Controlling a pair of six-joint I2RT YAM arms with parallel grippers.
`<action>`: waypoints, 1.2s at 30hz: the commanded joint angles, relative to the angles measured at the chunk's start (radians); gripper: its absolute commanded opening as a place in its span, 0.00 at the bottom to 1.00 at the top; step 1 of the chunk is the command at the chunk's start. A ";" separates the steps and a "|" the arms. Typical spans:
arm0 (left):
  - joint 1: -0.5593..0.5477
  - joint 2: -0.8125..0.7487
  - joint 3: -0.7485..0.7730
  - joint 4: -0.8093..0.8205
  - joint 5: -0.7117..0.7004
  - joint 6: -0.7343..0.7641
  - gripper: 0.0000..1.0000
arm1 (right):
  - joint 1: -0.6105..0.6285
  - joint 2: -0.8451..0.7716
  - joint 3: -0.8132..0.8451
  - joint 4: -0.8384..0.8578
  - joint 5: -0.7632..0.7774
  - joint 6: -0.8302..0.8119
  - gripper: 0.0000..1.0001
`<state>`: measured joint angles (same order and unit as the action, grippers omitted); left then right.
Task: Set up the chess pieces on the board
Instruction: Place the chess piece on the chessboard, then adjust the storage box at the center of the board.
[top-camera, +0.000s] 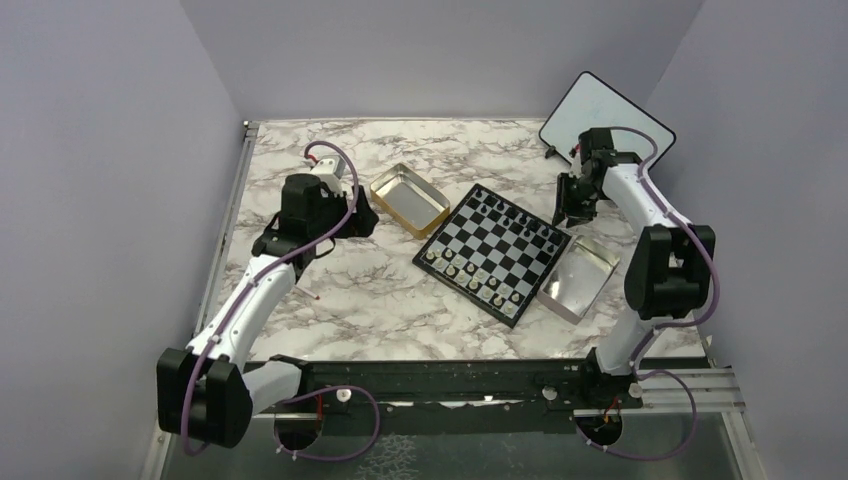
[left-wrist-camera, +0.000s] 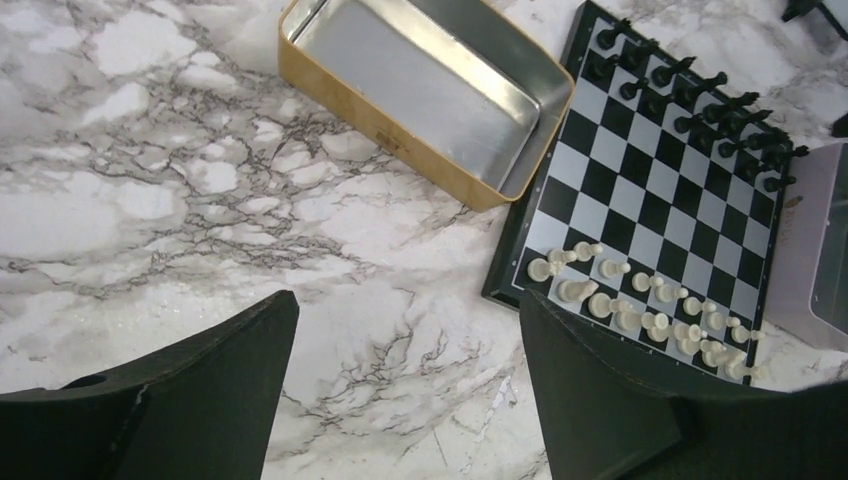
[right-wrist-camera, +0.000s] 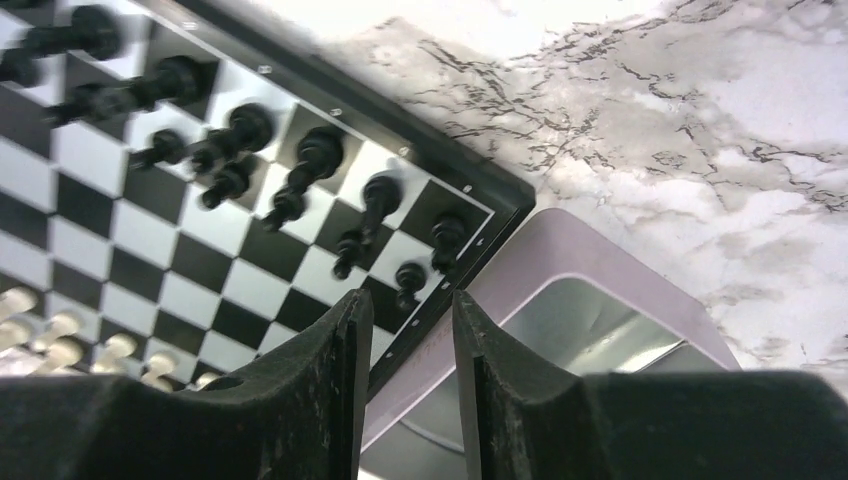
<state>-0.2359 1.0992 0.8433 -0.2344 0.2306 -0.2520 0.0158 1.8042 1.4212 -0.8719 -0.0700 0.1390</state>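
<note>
two hands in view, neither one grasping anything. left hand (left-wrist-camera: 405, 400) spread wide and released, with only bare marble surface (left-wrist-camera: 150, 200) between its fingers (left-wrist-camera: 200, 390). seen from the top camera, hanging at 9 o'clock of the board (top-camera: 497, 247), close to the 8 o'clock end of the gold tin (top-camera: 410, 200). right hand (right-wrist-camera: 405, 385) parted by a narrow slit, nothing in the gap, poised over the board's 3 o'clock corner. one small black piece just beyond its fingertips, apart from them.

board at the middle of the surface, turned so that its corners point to roughly 12, 3, 6 and 9 o'clock. black chess pieces (top-camera: 520, 218) upright in two rows along the edge facing 1 o'clock. pale chess pieces (top-camera: 470, 275) in two looser rows along the opposite edge, facing 7 o'clock. middle squares bare.

gold tin open and empty, lying at the board's 11 o'clock side, one corner right at the board's border. silver tin (top-camera: 580, 280), also open, lying just beside the edge facing 4 o'clock; contact with the border hard to tell. white tablet (top-camera: 590, 105) with a dark rim, propped tilted at the surface's 1 o'clock corner, behind the right arm.
</note>
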 joint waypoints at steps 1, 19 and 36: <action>-0.003 0.097 0.060 -0.020 -0.062 -0.107 0.79 | 0.007 -0.135 -0.033 0.034 -0.098 0.031 0.40; -0.077 0.427 0.107 0.268 -0.223 -0.532 0.56 | 0.217 -0.487 -0.353 0.288 -0.207 0.103 0.41; -0.133 0.682 0.297 0.205 -0.331 -0.513 0.48 | 0.218 -0.613 -0.445 0.345 -0.258 0.085 0.41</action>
<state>-0.3626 1.7435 1.0943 0.0017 -0.0551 -0.7738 0.2348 1.2221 0.9981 -0.5674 -0.2989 0.2340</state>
